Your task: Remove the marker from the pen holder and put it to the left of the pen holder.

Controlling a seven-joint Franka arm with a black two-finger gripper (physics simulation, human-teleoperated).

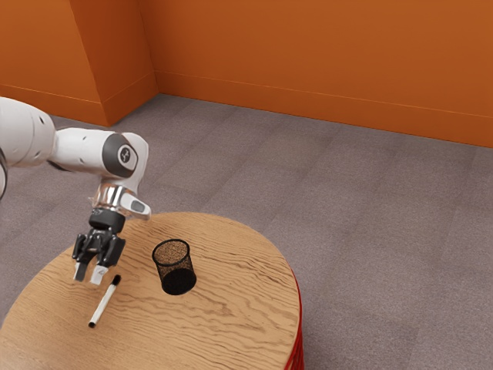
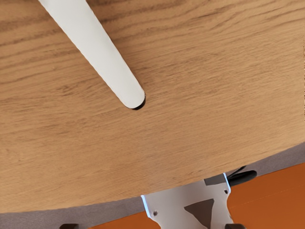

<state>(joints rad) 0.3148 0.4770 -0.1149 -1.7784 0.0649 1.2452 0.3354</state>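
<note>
The slim white marker with black ends is out of the holder, slanting over the wooden round tabletop, its thicker black end toward one o'clock in the exterior view. Whether it lies flat or leans with one end raised, I cannot tell. Just off it, toward eleven o'clock, the black two-finger hand stands open, fingers parted and gripping nothing. The black mesh cylindrical pen holder is upright, with the marker near its eight o'clock.

If the marker is tipped up, it could drop and roll, since nothing grips it. Lowering the hand here might let a fingertip clip the black end and spin it. A low sweep toward three o'clock could topple the holder.
</note>
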